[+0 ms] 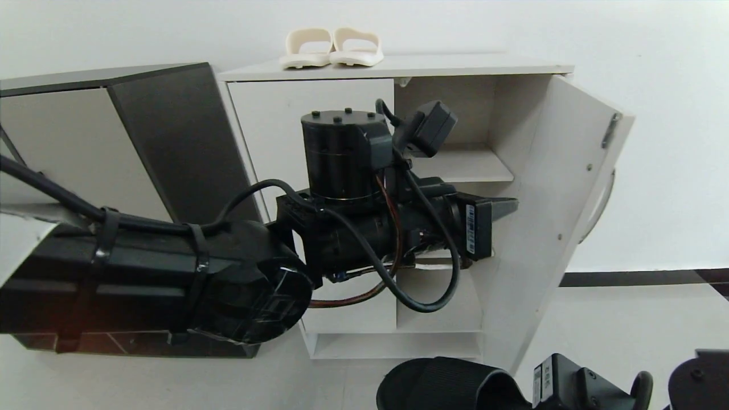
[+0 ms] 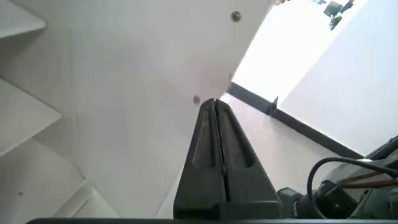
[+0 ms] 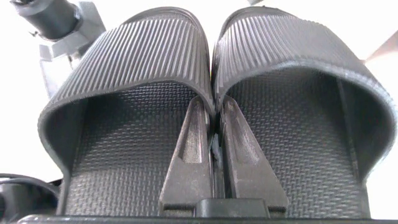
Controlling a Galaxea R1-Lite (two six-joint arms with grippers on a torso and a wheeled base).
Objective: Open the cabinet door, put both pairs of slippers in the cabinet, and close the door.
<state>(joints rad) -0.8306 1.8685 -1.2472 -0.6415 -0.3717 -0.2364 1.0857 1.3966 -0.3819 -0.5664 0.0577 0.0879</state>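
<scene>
1. Black slippers [image 3: 143,93] low & nearest, in front of cabinet [image 1: 455,67]; right claw [image 3: 213,112] clamped on their touching inner straps.
2. Left claw [image 2: 216,109]: fingers pressed together, nothing btwn, tips just beside inner face of open cabinet door [image 1: 547,216].
3. Cream slippers [image 1: 332,48] side by side on cabinet top, farthest back.

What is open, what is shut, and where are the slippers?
Right door: swung open.
Left door: shut.
White slippers: side by side on top of the cabinet, not inside yet.
Black slippers: pinched together in the right hand, outside the cabinet.
Right hand: shut on the black slippers.
Left hand: shut, holding nothing, by the open door.
</scene>
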